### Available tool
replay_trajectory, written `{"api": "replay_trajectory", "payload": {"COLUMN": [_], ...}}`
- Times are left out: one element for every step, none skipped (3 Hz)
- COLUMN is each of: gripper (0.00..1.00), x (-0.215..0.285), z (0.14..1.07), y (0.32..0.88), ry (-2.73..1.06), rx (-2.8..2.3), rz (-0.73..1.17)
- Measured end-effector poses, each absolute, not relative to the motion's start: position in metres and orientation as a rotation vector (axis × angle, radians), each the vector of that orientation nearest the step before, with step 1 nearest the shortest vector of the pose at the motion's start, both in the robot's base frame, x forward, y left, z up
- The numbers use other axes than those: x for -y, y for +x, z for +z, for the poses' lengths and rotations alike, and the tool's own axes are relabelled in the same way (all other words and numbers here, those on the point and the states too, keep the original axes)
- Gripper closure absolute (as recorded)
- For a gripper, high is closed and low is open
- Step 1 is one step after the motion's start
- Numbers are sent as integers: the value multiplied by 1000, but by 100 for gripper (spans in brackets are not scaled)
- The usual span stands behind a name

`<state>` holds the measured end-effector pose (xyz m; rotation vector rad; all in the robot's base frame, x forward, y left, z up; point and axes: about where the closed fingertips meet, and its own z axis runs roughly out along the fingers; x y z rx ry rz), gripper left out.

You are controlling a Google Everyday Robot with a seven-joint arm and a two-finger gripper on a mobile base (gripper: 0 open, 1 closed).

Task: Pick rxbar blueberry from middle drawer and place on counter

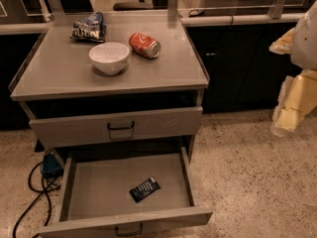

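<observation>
The rxbar blueberry [144,189], a small dark bar with white print, lies flat on the bottom of the middle drawer [99,195], right of centre. The drawer is pulled wide open, and its dark handle shows at the lower edge of the view. The counter [59,76] is the grey cabinet top above it. My gripper [292,105] and pale arm hang at the far right edge, above the floor. They are well to the right of the cabinet, about level with the counter top, and far from the bar.
On the counter stand a white bowl [109,57], a red soda can [144,45] on its side and a blue chip bag [89,28]. The upper drawer front [119,127] overhangs the back of the open drawer. Black cables [29,192] lie on the floor to the left.
</observation>
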<state>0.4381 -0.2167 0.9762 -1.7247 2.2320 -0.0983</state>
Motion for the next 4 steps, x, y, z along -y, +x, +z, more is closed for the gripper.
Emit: {"api": "replay_trajectory", "payload": {"gripper": [0,0,0,0], "x": [217,216,213,203], "z": [976,967,934,886], "y": [438,438,435,434], "ry": [-1725,-1719,-1734,-1775], "rx": [-2232,-2234,-2236,-2243], "rz": [-98,-81,-48,32]}}
